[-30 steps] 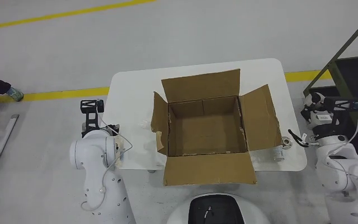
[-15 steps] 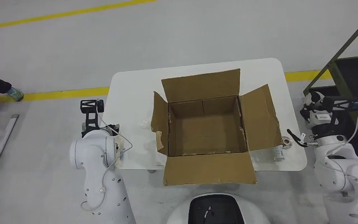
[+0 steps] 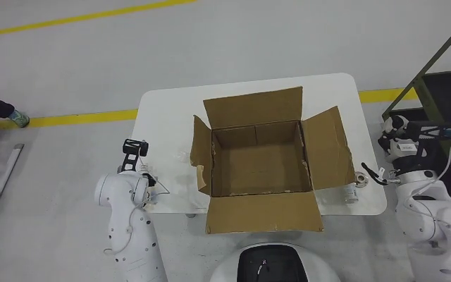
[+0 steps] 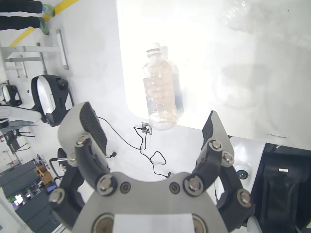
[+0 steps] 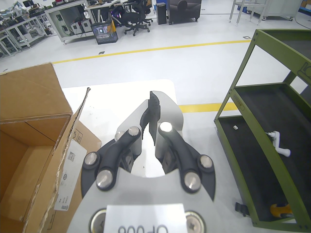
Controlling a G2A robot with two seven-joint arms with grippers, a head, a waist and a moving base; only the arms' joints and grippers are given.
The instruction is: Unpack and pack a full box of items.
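An open cardboard box [image 3: 264, 213] stands in the middle of the white table [image 3: 169, 106], flaps spread, its inside bare. A clear plastic bottle [image 4: 160, 90] lies on the table along the left edge near the front-left corner, cap pointing away. My left gripper [image 4: 149, 112] hangs open above the bottle's base, holding nothing; from above, the left gripper [image 3: 134, 147] sits at the table's left edge. My right gripper [image 5: 151, 112] is shut on nothing, off the table's right edge [image 3: 421, 130], beside the box's right flap [image 5: 73, 132].
A small round object [image 3: 361, 180] and a small clear item [image 3: 350, 194] lie at the table's front right. Crinkled clear plastic [image 3: 182, 154] lies left of the box. A green cart [image 5: 267, 122] stands close to the right of the table. A cable [image 4: 145, 144] lies on the floor below the corner.
My left arm has lowered its gripper at the table's left edge. The right arm and the box have stayed put.
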